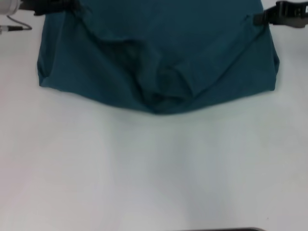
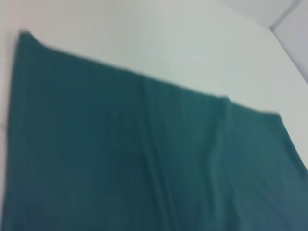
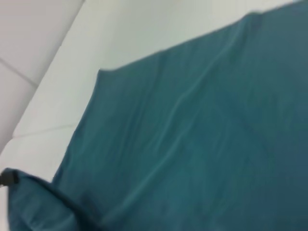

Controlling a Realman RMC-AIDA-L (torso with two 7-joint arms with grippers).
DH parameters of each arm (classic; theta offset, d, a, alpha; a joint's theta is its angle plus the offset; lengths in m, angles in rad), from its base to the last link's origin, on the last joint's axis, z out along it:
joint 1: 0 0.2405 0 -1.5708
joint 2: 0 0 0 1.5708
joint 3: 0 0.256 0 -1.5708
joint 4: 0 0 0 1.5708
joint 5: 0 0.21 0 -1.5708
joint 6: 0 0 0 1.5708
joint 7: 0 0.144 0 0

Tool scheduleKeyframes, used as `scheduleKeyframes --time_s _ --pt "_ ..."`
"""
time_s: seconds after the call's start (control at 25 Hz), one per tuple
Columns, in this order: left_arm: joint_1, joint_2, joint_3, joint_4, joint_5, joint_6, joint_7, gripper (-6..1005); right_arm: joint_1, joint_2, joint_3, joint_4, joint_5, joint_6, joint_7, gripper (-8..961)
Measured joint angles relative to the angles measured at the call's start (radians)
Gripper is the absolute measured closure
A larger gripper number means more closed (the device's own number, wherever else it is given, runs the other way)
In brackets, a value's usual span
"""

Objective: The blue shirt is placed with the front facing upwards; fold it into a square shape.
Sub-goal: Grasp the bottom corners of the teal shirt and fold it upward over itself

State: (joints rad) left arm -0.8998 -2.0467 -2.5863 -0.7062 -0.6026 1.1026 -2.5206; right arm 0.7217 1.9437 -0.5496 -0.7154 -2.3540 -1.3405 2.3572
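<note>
We see the blue shirt spread across the far half of the white worktop, its plain teal side up, with its near edge sagging in a rumpled fold toward 6 o'clock at the middle. The left claw sits at about 11 o'clock, over the shirt's left part, where the cloth bunches against it. The right claw sits at about 1 o'clock, touching the shirt's far right edge. Each claw is pinching the fabric. From the left wrist the shirt lies flat with long creases; from the right wrist the shirt shows one corner lifted.
</note>
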Motion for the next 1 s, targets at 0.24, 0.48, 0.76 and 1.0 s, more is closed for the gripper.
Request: scheduleKeyframes --time_s 0.24,0.48,0.76,1.0 --pt "-0.013 -0.010 0.020 0.000 0.000 -0.131 -0.016 999 0.025 0.006 -0.012 -0.010 0.005 0.161 -0.014 927" --pt "-0.026 -0.010 0.089 0.007 0.000 -0.230 -0.019 999 0.061 0.010 -0.081 0.009 0.006 0.301 -0.022 926" --pt "-0.070 -0.011 0.206 0.061 0.003 -0.351 -0.009 999 0.093 0.017 -0.216 0.067 0.001 0.481 -0.015 925" --pt "-0.083 -0.017 0.221 0.079 0.005 -0.436 -0.025 999 0.095 0.020 -0.232 0.083 -0.009 0.577 -0.011 925"
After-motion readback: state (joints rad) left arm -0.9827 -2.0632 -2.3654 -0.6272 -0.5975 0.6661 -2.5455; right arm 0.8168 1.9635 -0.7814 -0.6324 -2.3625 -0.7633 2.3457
